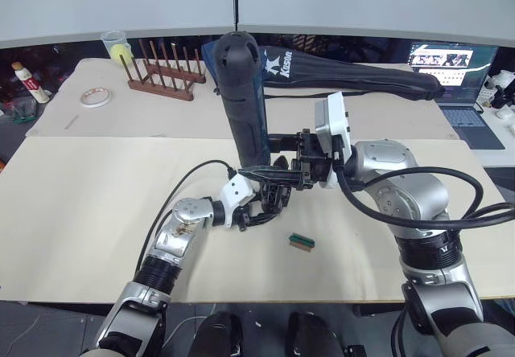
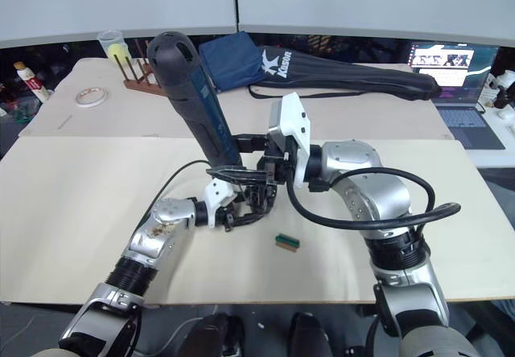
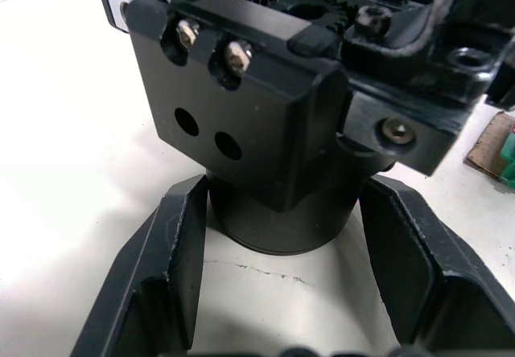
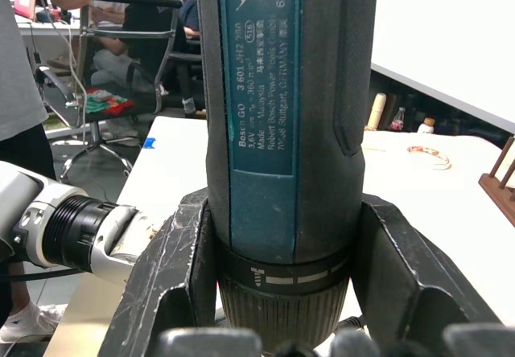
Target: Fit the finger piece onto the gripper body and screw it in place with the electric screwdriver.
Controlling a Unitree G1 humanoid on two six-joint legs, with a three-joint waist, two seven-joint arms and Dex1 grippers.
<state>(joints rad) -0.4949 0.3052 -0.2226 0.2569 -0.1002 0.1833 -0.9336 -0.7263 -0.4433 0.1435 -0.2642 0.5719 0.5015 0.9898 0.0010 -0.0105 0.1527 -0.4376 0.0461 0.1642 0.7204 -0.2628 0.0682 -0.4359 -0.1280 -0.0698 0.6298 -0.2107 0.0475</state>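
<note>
The electric screwdriver [image 1: 244, 92], a thick blue-black cylinder, stands nearly upright over the middle of the table. My right gripper [image 1: 262, 169] is shut on its lower end, and its fingers [image 4: 173, 268] clamp both sides of the barrel [image 4: 290, 92]. The bit is hidden behind black parts. Just below it sits the gripper body [image 3: 257, 116], a black block with two screws and two holes. My left gripper [image 1: 269, 206] is shut on its round base, with its fingers [image 3: 181, 268] on either side. I cannot tell the finger piece apart from the other black parts.
A tiny green-and-brown piece [image 1: 302, 242] lies on the table just right of the grippers. At the back are a long black bag [image 1: 354, 75], a wooden rack [image 1: 165, 75], a tape roll [image 1: 96, 96] and a laptop [image 1: 451, 71]. Seated people [image 4: 161, 19] show in the right wrist view.
</note>
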